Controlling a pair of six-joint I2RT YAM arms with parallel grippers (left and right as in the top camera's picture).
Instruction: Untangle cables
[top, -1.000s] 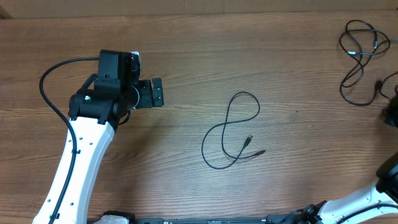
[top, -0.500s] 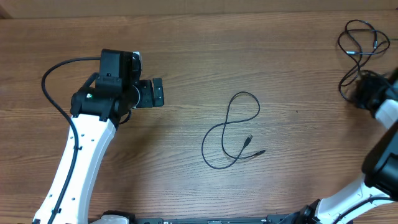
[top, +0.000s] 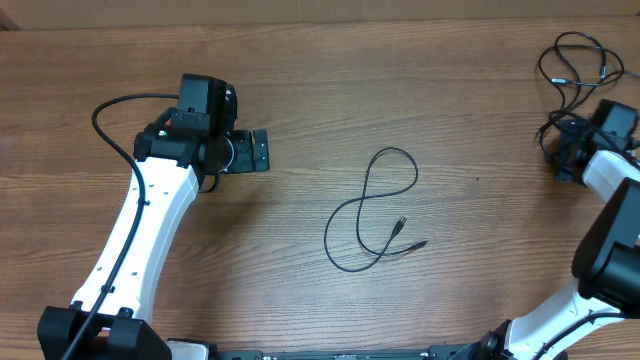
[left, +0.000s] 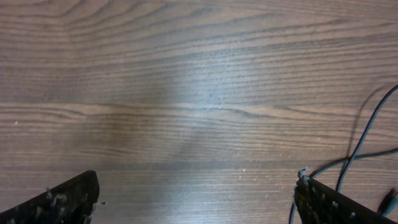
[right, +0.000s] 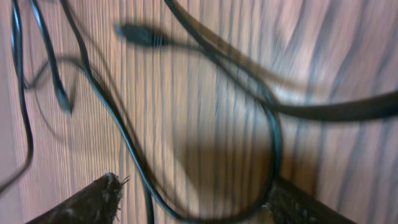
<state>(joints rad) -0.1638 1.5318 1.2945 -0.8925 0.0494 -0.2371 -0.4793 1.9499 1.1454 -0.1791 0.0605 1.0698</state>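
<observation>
Your left gripper sat wide open with nothing in it, left of centre over the table, pointed toward the single cable. That one lay loose at mid-table in an open figure-eight with both plugs free. I'd call it separated and set clear of the rest.

Your right gripper was at the far right, fingers well apart, straddling a loop of the cable tangle without pinching it. The wrist view was blurred, but no grip showed. It looked low and lined up for a pick off the bunch.
</observation>
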